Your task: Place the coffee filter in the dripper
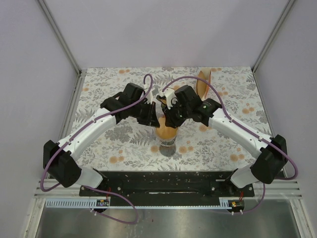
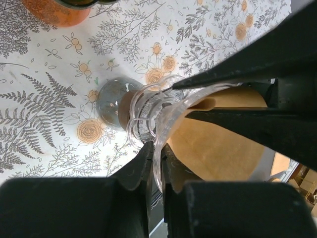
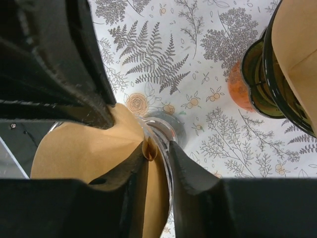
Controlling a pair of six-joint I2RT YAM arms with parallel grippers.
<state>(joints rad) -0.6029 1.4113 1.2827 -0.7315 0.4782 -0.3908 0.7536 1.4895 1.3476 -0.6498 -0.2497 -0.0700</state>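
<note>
From the top view I saw both arms meeting over the middle of the floral table (image 1: pixel 109 84). The dripper (image 1: pixel 168 145) stood there on the cloth, clear and ribbed. The brown filter (image 1: pixel 166 133) sat in its mouth, with its upper part showing above the rim.

On the left wrist camera, the left gripper (image 2: pixel 157 151) was clamped on the dripper's clear rim, with one finger on either side of the plastic wall. The right gripper (image 2: pixel 198 99) came in from the side in that same view. Its fingers were pinched on the filter's folded edge, right at the rim. The right wrist camera agreed, showing the fold caught in the narrow gap between the two fingers, with the clear rim touching it.

A dark stand (image 1: pixel 203 84) holding more brown filters stood well apart, at the back of the table. An orange patch (image 3: pixel 237 87) showed just beside its base.

Two small boards (image 1: pixel 101 202) sat on the rail below the arm bases. Any print on them was too small for me to read.
</note>
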